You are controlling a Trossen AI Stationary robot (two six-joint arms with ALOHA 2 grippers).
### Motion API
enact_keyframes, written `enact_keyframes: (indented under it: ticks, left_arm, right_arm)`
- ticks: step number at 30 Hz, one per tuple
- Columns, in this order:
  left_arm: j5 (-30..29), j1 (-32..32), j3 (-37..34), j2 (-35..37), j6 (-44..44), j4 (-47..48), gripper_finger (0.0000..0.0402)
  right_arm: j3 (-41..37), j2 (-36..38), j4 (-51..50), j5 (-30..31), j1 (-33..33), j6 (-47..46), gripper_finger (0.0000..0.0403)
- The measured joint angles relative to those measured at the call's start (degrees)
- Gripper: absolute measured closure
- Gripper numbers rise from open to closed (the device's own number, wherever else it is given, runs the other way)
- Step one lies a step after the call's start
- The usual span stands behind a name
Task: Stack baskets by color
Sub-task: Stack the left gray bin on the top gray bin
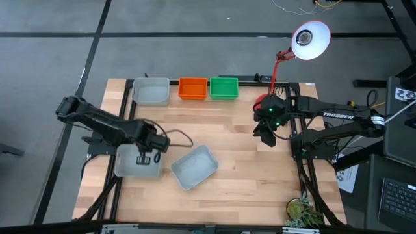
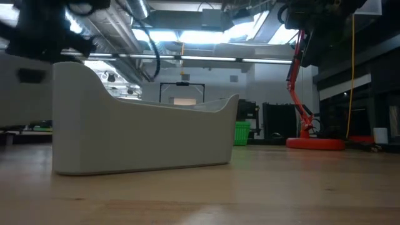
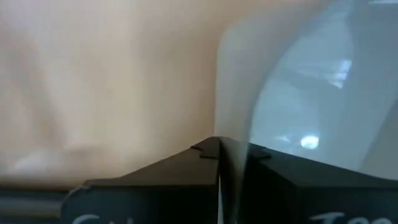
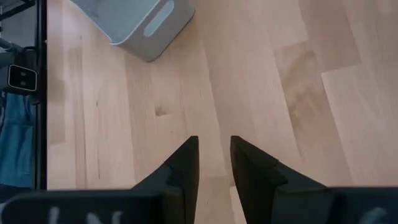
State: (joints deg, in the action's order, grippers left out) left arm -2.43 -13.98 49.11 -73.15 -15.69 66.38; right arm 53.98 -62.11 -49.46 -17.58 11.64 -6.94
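Note:
Three baskets stand in a row along the table's far edge: grey [image 1: 151,91], orange [image 1: 192,88] and green [image 1: 224,88]. Another grey basket [image 1: 133,161] is near the left edge, and my left gripper [image 1: 147,158] is shut on its wall from above. A further grey basket [image 1: 194,167] lies turned at an angle just to its right and fills the low view [image 2: 144,134]. My right gripper [image 1: 266,133] hangs open above bare wood at the right, with nothing between its fingers [image 4: 214,155]. My left gripper pinches the grey basket's thin side wall at its top edge [image 3: 229,124], on the side toward the table's far edge. One finger is inside the basket and one outside. The fingers point straight down. The basket's bottom is clear of the table.
A red desk lamp [image 1: 305,40] stands on its base at the far right, its stem showing in the low view [image 2: 299,94]. A small plant [image 1: 302,211] sits at the near right corner. Bare wood lies between the two arms and along the near edge.

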Motion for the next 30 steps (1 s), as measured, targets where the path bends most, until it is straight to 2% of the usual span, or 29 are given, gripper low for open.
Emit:
enact_keyframes:
  ticks: [3, 6, 9, 13, 17, 20, 23, 28, 30]
  left_arm:
    - [-6.49, 2.45, 7.40, 2.23, 3.10, 9.54, 0.0401]
    - [-16.38, 6.16, 15.79, 3.87, 7.99, 15.42, 0.0401]
    - [-26.01, 12.70, 23.40, 4.15, 15.49, 16.97, 0.0401]
    - [-32.30, 24.68, 31.58, 3.45, 27.10, 15.40, 0.0401]
    - [-30.34, 38.55, 35.26, 1.24, 39.63, 10.42, 0.0401]
    - [-25.66, 48.14, 35.48, -0.53, 51.26, 6.51, 0.0401]
    - [-24.17, 56.10, 35.48, -3.58, 60.56, 1.84, 0.0401]
    - [-19.36, 65.14, 35.47, -10.45, 67.14, -3.63, 0.0401]
    - [-22.09, 67.16, 36.42, -13.63, 64.32, -2.64, 0.0401]
  right_arm:
    - [0.00, 0.00, 0.01, 0.00, 0.00, 0.03, 0.0312]
    - [0.00, 0.00, 0.06, 0.00, 0.00, 0.11, 0.0312]
    - [0.00, 0.00, 0.29, 0.01, 0.00, 0.07, 0.0312]
    - [0.00, 0.00, 0.34, 0.00, 0.00, 0.46, 0.0312]
    - [0.00, 0.00, 0.36, 0.03, 0.00, 1.51, 0.0312]
    - [0.00, 0.00, 0.38, 0.07, 0.02, 1.62, 0.0312]
    - [0.00, 0.00, 0.38, 0.07, 0.01, 1.62, 0.0312]
    - [0.00, 0.00, 0.38, 0.07, 0.02, 1.47, 0.0312]
    - [0.00, 0.00, 0.38, 0.07, 0.02, 1.49, 0.0312]
